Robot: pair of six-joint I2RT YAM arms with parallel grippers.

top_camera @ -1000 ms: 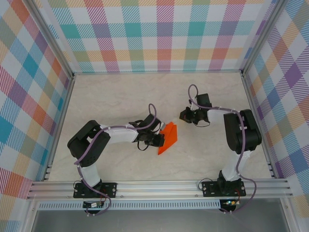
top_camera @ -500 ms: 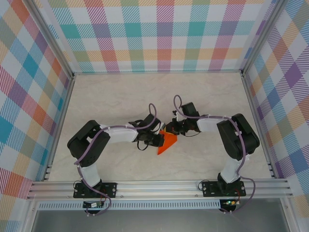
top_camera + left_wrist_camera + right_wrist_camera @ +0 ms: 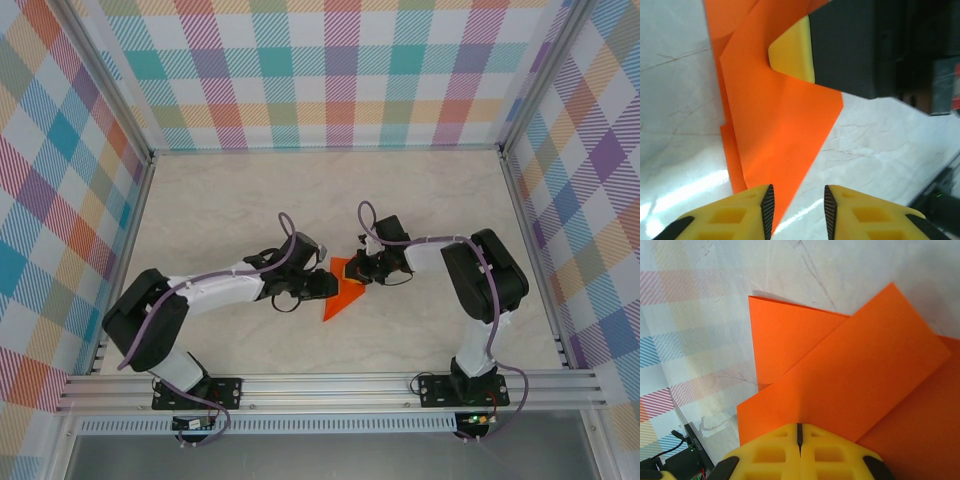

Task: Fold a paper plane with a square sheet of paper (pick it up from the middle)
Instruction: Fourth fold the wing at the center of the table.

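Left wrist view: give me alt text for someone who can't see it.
Folded orange paper lies on a pale marbled table, with the right gripper resting its yellow tip on it. The left gripper stands open at the bottom edge.

We see the orange paper (image 3: 780, 130) as thin and matt, smooth apart from its sharp creases. The table (image 3: 250, 200) looks like pale polished marble and catches a soft glare. The left gripper (image 3: 799, 200) has matt yellow plastic fingers (image 3: 725, 217) with ribbed black pads (image 3: 768, 210). The near frame rail (image 3: 330, 390) is brushed metal.
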